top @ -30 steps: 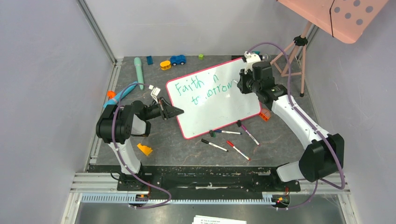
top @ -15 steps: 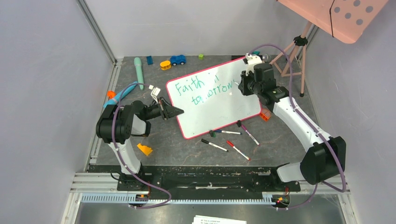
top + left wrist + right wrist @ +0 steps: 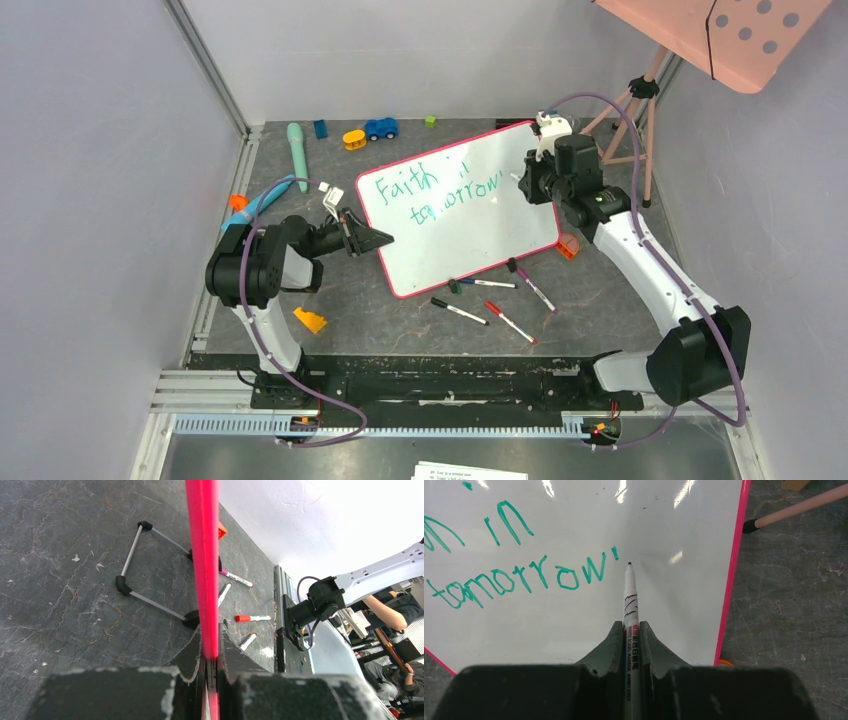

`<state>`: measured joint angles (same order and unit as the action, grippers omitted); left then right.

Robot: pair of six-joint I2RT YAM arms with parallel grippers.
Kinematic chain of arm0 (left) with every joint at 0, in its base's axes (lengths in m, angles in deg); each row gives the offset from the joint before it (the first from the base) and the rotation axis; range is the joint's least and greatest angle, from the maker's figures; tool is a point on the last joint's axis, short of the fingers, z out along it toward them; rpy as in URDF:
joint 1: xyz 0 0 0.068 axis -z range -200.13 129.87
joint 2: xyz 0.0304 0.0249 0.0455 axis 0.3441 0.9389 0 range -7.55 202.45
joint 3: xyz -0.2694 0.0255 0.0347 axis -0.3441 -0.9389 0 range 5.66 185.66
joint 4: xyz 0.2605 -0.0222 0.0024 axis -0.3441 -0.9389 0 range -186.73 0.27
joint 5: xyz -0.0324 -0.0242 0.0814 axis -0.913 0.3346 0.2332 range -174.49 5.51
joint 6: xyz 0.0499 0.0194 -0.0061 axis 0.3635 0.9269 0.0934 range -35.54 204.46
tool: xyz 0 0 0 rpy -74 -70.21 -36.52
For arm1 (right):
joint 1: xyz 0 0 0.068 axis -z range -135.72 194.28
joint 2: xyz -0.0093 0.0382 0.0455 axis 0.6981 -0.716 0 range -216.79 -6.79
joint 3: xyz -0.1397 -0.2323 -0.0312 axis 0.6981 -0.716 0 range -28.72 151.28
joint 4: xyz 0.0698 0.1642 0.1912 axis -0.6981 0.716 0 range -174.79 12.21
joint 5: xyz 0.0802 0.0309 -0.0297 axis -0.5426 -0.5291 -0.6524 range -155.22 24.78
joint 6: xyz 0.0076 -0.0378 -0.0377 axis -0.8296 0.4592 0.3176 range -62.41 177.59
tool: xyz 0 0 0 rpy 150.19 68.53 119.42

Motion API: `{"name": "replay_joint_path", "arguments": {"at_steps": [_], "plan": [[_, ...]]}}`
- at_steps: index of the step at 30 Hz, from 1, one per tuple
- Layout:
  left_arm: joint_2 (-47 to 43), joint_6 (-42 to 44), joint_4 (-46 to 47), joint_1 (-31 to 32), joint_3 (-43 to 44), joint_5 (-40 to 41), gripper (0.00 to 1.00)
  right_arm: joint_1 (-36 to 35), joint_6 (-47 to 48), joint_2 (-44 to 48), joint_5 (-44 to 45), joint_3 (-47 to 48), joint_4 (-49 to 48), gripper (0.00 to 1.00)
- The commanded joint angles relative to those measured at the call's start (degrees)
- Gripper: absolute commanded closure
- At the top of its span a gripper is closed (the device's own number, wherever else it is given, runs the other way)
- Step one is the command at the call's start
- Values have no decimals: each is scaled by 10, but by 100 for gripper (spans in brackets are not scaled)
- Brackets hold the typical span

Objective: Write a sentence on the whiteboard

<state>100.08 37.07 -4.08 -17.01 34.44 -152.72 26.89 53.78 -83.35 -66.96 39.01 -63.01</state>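
The left jaws clamp the whiteboard by its pink left rim, on the table. Its green sentence — 2 lines — reads "Faith in tomorrow". The right jaws pinch a marker, tip just right of "tomorrow".

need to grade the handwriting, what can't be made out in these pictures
Right wrist: the sentence starts beyond the left edge; whether the marker tip touches the whiteboard is unclear.
Top external: the right gripper hides most of the marker; the word after "Faith" is too small.
Left wrist: only the whiteboard's rim shows, edge-on in the left gripper; its face is hidden.
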Motion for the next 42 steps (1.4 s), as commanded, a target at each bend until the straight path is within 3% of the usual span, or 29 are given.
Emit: {"name": "replay_joint_path", "arguments": {"at_steps": [1, 24, 42], "plan": [[14, 67, 36, 11, 1, -64, 98, 6, 6, -5, 14, 23, -9, 100], [13, 68, 36, 11, -1, -62, 98, 10, -2, -42, 8, 18, -43, 100], [11, 69, 36, 11, -1, -63, 98, 10, -13, -27, -44, -19, -73, 100]]}}
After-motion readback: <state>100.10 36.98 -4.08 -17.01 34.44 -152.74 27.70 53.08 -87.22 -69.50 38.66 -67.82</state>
